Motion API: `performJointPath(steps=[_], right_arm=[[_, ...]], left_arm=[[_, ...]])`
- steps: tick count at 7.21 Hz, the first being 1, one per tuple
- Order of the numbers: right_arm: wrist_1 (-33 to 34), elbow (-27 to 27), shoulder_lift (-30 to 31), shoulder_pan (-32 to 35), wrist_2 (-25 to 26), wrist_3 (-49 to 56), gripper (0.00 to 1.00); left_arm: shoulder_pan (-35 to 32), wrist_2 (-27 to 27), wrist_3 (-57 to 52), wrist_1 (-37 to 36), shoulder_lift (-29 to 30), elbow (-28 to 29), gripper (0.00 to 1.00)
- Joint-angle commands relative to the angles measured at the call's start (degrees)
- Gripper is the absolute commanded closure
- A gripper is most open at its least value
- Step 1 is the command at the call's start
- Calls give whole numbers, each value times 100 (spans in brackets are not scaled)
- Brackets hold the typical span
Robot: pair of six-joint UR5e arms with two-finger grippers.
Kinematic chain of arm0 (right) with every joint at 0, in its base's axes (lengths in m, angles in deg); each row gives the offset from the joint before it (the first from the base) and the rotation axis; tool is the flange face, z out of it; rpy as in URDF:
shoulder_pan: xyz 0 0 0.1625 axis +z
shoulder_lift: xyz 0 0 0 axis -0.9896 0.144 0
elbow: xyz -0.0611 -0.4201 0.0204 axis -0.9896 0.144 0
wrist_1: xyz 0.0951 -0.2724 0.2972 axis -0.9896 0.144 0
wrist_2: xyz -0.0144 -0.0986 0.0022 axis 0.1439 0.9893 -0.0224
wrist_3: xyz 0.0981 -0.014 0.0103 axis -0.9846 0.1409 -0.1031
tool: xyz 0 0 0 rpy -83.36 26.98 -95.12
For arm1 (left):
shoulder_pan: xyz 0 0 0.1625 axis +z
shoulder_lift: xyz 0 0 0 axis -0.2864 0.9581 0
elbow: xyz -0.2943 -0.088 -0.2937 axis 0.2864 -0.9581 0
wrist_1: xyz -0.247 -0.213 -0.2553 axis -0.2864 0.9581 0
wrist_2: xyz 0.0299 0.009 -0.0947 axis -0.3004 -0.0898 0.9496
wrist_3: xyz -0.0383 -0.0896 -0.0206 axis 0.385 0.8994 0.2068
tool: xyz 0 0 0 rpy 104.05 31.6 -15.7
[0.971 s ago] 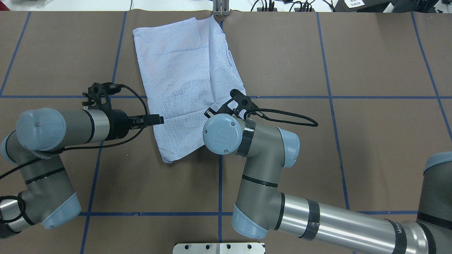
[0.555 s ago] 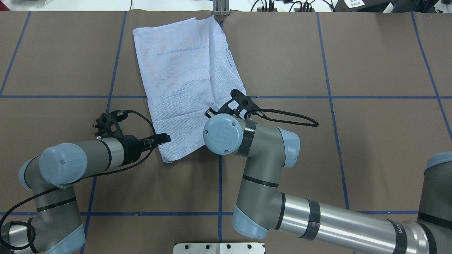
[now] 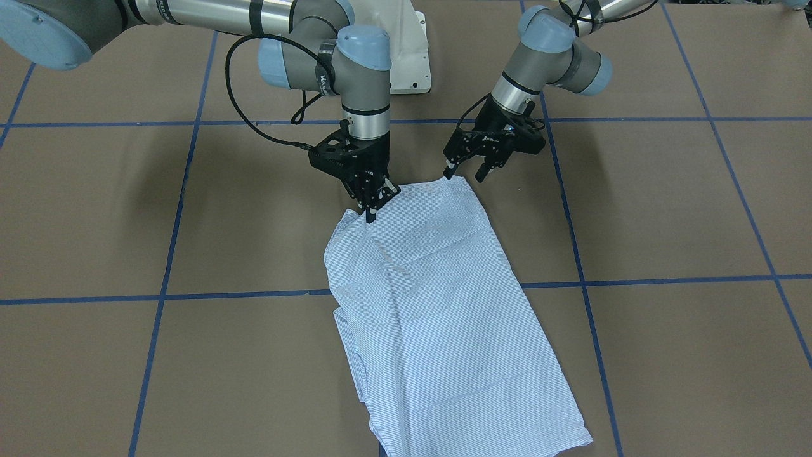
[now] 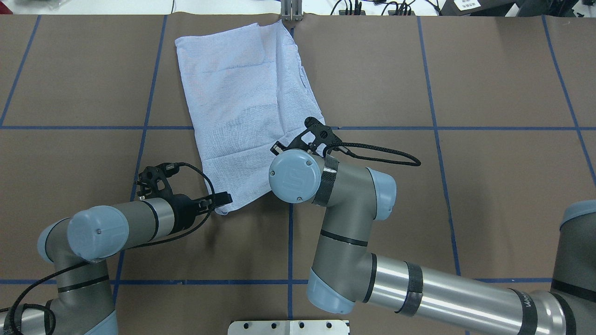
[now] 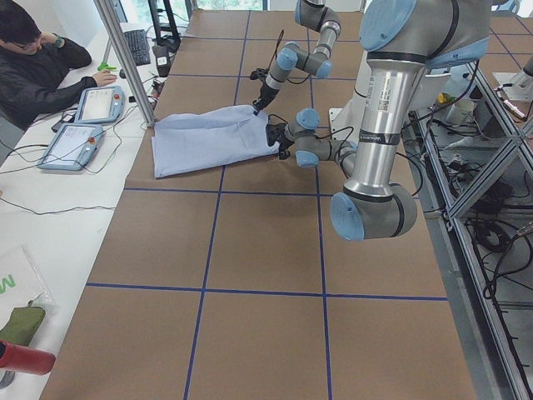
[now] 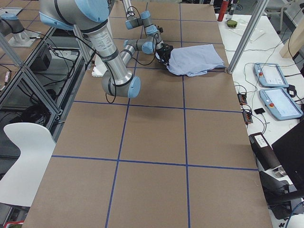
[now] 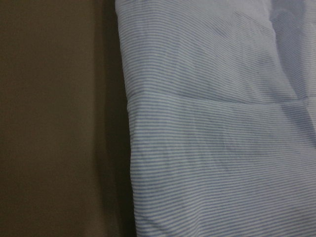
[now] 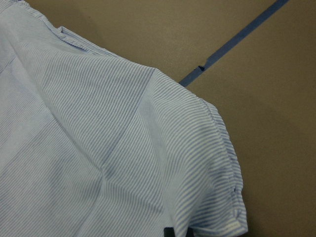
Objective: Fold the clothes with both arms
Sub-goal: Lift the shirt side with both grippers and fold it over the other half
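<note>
The striped shirt [image 3: 438, 304] lies folded into a long rectangle on the brown table, also in the overhead view [image 4: 242, 93]. My right gripper [image 3: 370, 216] points down at a slant with its fingers together on the shirt's near right corner, where the cloth puckers slightly. In the overhead view it is hidden under its own wrist. The right wrist view shows that corner [image 8: 98, 148]. My left gripper [image 3: 464, 176] is open and low at the shirt's near left corner, also in the overhead view [image 4: 226, 200]. The left wrist view shows the shirt's edge [image 7: 222, 138] and no fingers.
Blue tape lines [image 4: 291, 242] grid the brown table cover. The white pedestal base [image 3: 409, 57] stands behind the grippers. A metal post [image 4: 291, 11] rises at the far edge by the shirt. An operator [image 5: 33, 58] with control pendants [image 5: 83, 125] sits beyond that edge.
My left arm has moved back along the shirt's left edge toward the robot, down to the near left corner. The right arm and the shirt have not moved.
</note>
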Motion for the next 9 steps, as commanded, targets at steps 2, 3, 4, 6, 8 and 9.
performJointPath(steps=[2,3,4,6,8,9], right_arm=[[18,-108,18,2,0,16,100],[18,-108,18,2,0,24,100],[18,-108,26,2,0,24,100],[18,-108,53,2,0,24,100],[18,-108,79,2,0,33,100],[18,-256,236,2,0,25,100]], left_arm=[[139,-171,2,0,110,128,53],[140,-163,2,0,128,128,83],[140,-154,-7,0,136,93,100],[131,-145,-16,0,128,23,100],[131,-137,-25,0,136,5,100],[113,-119,-25,-9,154,-195,100]])
